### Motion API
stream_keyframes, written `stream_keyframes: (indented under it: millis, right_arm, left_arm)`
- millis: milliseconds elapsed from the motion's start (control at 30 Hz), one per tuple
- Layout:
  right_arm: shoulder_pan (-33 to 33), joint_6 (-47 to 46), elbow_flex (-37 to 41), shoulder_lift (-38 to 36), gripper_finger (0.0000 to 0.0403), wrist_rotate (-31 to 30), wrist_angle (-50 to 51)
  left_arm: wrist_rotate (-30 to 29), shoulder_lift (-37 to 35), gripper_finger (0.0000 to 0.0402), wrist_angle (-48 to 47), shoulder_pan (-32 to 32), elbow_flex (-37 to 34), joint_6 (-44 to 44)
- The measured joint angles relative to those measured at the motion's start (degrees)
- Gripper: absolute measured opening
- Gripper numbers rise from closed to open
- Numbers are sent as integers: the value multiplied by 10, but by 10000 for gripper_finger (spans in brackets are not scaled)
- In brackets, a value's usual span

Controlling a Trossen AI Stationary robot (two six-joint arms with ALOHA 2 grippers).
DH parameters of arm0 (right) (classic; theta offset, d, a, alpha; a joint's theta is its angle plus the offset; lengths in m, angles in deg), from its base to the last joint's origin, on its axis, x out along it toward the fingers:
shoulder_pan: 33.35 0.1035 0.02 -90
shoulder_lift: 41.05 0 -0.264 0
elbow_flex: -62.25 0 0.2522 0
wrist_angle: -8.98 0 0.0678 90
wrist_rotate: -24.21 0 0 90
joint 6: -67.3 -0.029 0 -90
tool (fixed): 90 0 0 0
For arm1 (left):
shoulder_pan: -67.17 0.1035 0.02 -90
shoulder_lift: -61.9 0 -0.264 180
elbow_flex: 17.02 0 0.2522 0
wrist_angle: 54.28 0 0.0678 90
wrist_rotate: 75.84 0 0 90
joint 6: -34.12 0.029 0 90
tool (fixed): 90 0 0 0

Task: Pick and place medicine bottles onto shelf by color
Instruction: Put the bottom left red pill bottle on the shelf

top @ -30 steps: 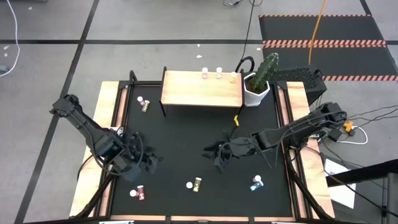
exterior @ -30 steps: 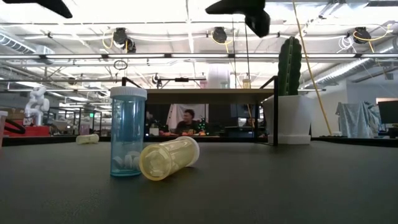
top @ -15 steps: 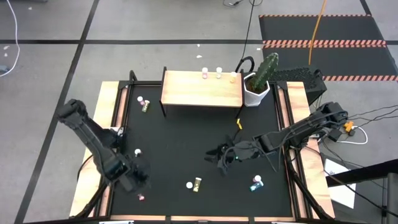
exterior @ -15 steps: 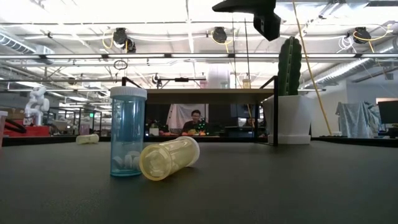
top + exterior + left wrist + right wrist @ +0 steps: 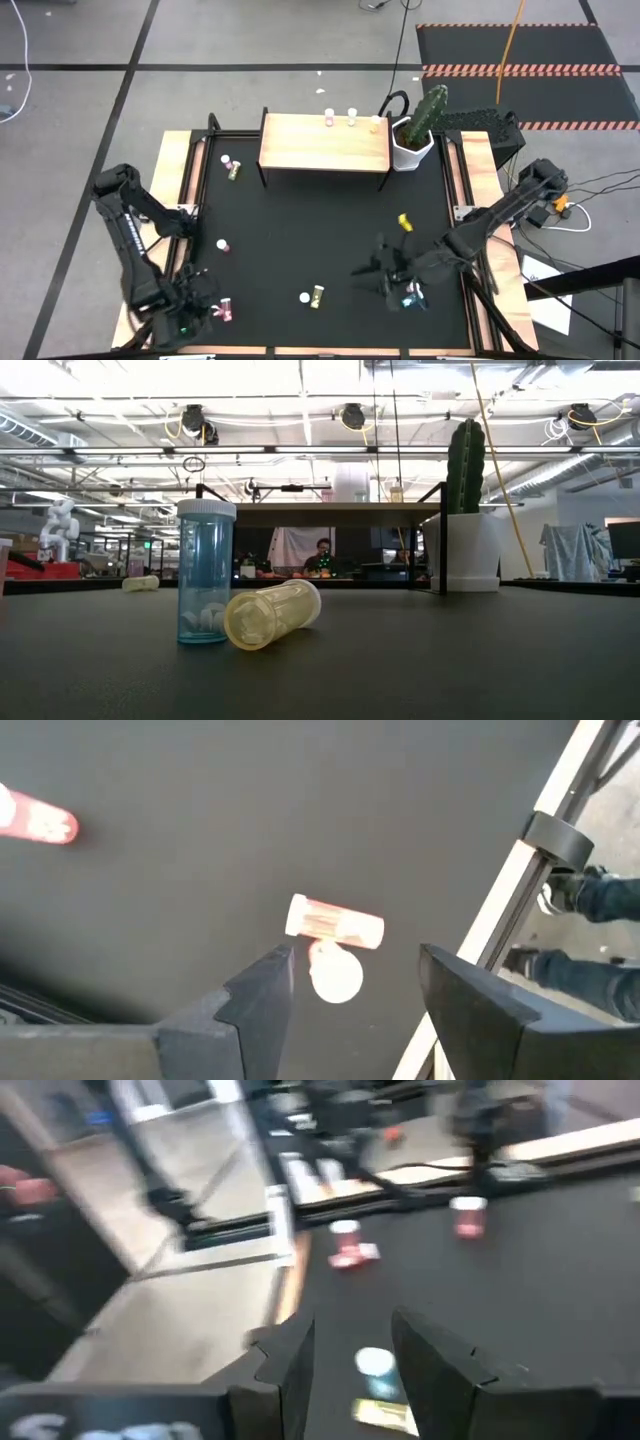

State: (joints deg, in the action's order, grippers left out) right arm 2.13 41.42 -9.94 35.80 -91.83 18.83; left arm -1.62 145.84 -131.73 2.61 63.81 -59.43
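Medicine bottles have not shifted in the last second; only the arms have. The left tool (image 5: pixel 192 306) has swung from mid-left of the worktop (image 5: pixel 300 230) down to its near-left corner. It now sits over a pink pair: a lying pink bottle (image 5: pixel 335 922) and an upright white-capped one (image 5: pixel 335 973). Its jaws have narrowed to about half open, with the upright cap in the gap and untouched, so it holds nothing.

The right tool (image 5: pixel 396 284) has dropped from the centre to the near right, above the teal bottle (image 5: pixel 411 297). It is partly open, the teal cap showing between its fingers (image 5: pixel 288 1365), and no grip is visible. Both arms look lined up for a pick.

Twelve bottles can be counted from above. Three stand along the far edge of the shelf (image 5: pixel 325 145), as before. Two lie just left of it, a pink one (image 5: pixel 227 160) and an olive one (image 5: pixel 234 172). One white-capped bottle (image 5: pixel 221 244) stands alone at mid-left, and one yellow-olive bottle (image 5: pixel 317 295) lies near centre beside an upright teal one. The near-right teal one, the pink one beside it and the near-left pair make up the rest, so nine are still off the one shelf.
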Motion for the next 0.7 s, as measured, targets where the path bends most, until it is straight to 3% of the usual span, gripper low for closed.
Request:
stream_keyframes:
  millis: [133,267,533,700]
  right_arm:
    - [24,-32,1,-31,128,-73,41]
    - [24,-33,0,-43,128,-90,23]
    - [13,-37,0,-36,128,-101,8]
    - [3,-38,0,-29,128,-101,4]
  left_arm:
    - [-47,0,214,-29,-39,0,-40]
    - [-97,0,214,-22,-62,-1,8]
    - [-99,0,215,-22,-77,-3,53]
    - [-99,1,244,5,-90,-33,77]
